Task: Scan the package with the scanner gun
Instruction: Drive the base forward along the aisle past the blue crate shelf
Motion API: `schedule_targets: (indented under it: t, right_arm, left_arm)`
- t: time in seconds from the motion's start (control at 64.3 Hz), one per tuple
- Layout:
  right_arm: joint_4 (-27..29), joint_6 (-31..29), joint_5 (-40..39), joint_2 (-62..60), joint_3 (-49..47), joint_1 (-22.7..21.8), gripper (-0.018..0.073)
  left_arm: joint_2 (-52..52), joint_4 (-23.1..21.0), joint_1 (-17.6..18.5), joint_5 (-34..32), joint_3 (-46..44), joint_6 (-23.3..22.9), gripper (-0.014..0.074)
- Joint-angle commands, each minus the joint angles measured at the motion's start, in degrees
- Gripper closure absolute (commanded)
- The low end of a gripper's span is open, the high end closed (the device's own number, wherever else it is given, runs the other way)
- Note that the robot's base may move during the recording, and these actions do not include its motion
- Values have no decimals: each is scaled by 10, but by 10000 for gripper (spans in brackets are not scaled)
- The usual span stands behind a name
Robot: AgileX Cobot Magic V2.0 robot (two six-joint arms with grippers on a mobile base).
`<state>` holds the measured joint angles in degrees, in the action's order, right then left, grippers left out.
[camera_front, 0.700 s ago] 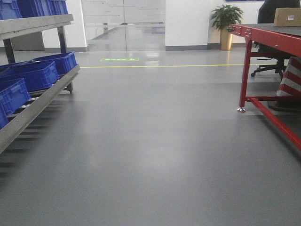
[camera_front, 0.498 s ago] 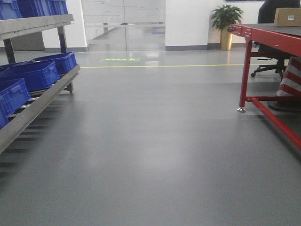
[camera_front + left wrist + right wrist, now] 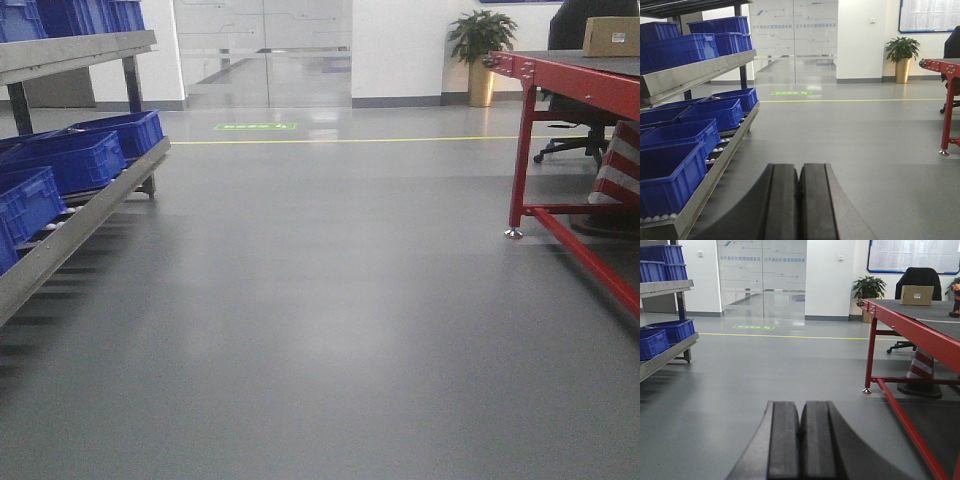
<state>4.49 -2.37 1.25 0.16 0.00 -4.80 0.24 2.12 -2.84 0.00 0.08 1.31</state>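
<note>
Looking over the grey floor, you had both tools pressed together on nothing: the left gripper (image 3: 799,175) and the right gripper (image 3: 800,412) each showed its pads touching. The package (image 3: 916,295) sat at the far end of the red table (image 3: 925,315), well apart from both grippers. The scanner gun (image 3: 955,300) stood near it, cut off by the frame edge. Blue bins (image 3: 670,170) filled the rack (image 3: 715,170) on the robot's left.

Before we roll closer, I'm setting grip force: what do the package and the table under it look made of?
The package looks like plain cardboard: matte tan faces, crisp folded edges. The table seems painted metal, judging by its glossy red frame; its dark, dull top could be rubber or fabric matting.
</note>
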Motion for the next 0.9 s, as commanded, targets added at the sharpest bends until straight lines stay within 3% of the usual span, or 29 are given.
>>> schedule_targets:
  t: [0.0, 0.886]
  right_arm:
    - [1, -5, -9, -2, 0, -2, 728]
    - [1, -5, -9, -2, 0, -2, 728]
  left_arm:
    - [-2, -4, -1, -10, -1, 0, 707]
    - [-2, -4, -1, -10, -1, 0, 707]
